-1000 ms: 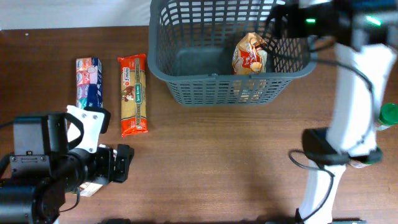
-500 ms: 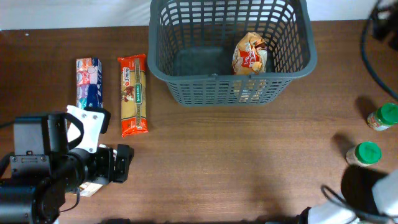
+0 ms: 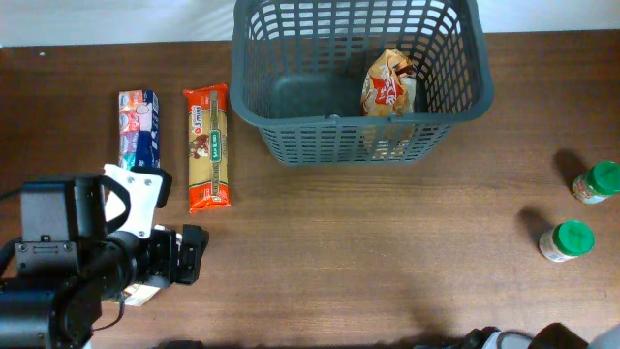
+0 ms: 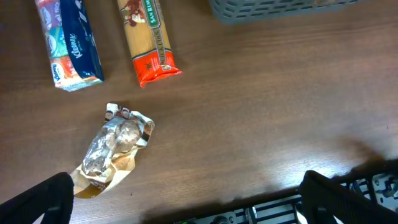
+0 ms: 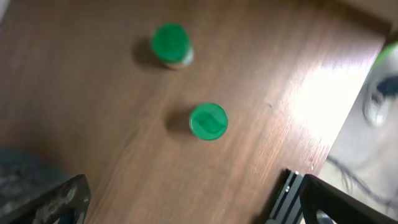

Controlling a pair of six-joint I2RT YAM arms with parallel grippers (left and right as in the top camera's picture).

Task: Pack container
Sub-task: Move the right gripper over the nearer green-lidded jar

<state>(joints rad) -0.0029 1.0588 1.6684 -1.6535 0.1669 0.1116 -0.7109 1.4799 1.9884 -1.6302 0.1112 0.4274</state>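
The container (image 3: 334,120), a dark grey slotted basket, stands at the back centre with an orange snack bag (image 3: 389,85) inside it. Its lower edge shows at the top of the left wrist view (image 4: 280,7). My left gripper (image 4: 193,208) hangs open above the front left of the table with nothing between its fingers; a crumpled foil bag (image 4: 115,149) lies just ahead of its left finger. My right gripper (image 5: 199,205) is open and empty over the front right, short of two green-lidded jars (image 5: 208,121) (image 5: 170,42).
A tissue pack (image 3: 138,128) and a red pasta pack (image 3: 207,147) lie side by side left of the basket. The jars (image 3: 566,239) (image 3: 597,182) stand near the right edge. My left arm (image 3: 77,262) fills the front left corner.
The right arm has pulled back from over the basket to the table's front right edge, uncovering the two jars. The left arm has not moved.
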